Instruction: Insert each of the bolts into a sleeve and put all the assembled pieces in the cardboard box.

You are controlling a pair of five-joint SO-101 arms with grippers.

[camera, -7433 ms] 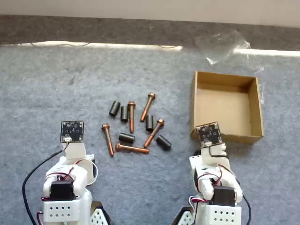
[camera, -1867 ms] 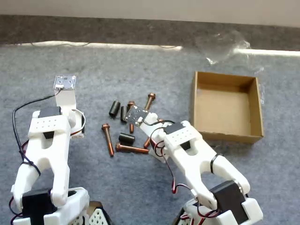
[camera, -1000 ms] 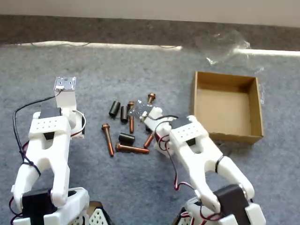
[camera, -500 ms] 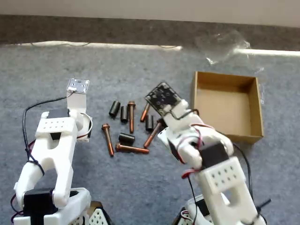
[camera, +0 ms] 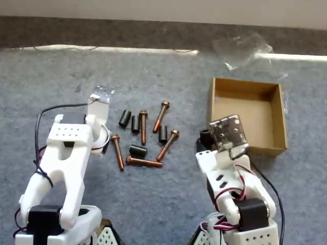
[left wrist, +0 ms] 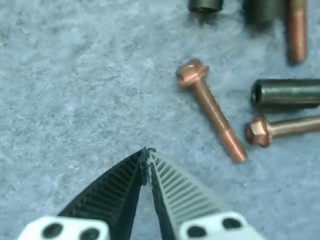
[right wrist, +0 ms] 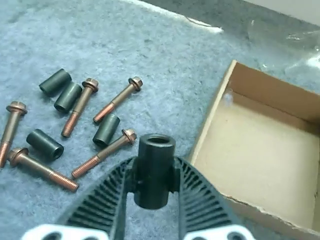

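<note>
High view: five bolts (camera: 143, 126) and four loose sleeves (camera: 138, 150) lie mid-table (camera: 61, 81), left of the cardboard box (camera: 245, 117).

Left wrist view: the left gripper (left wrist: 148, 156) is pressed together and empty, just beside the nearest bolt (left wrist: 210, 115).

Right wrist view: the right gripper (right wrist: 153, 175) is pinching the held sleeve (right wrist: 156, 157) round its middle, bore up.

Everything looks like stiff, smooth metal, so probably slippery. I'd grab bolts by the shank near the head.
</note>
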